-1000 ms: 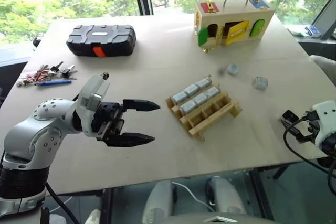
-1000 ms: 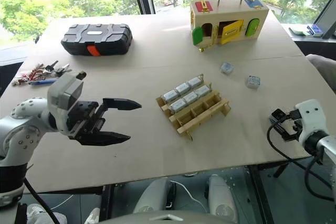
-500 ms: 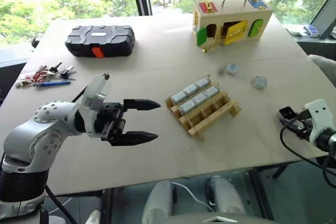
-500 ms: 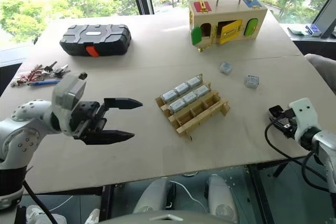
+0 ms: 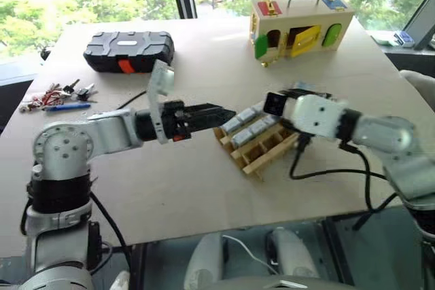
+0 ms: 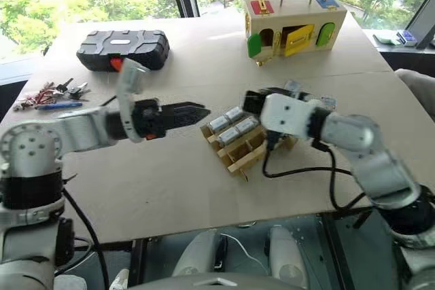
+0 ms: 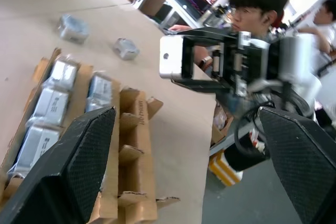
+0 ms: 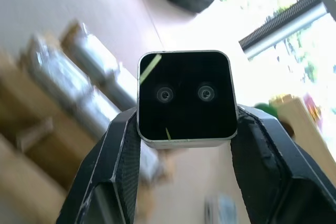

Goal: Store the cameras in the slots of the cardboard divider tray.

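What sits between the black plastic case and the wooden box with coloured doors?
Nothing: the stretch of pale table between the black plastic case and the wooden box with coloured doors is bare, as the left eye view shows.

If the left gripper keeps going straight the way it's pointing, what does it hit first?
Most likely the right gripper, which holds a camera above the cardboard tray. The open left gripper points level at it. Depth is unclear, so it might instead pass just over the tray's near cameras.
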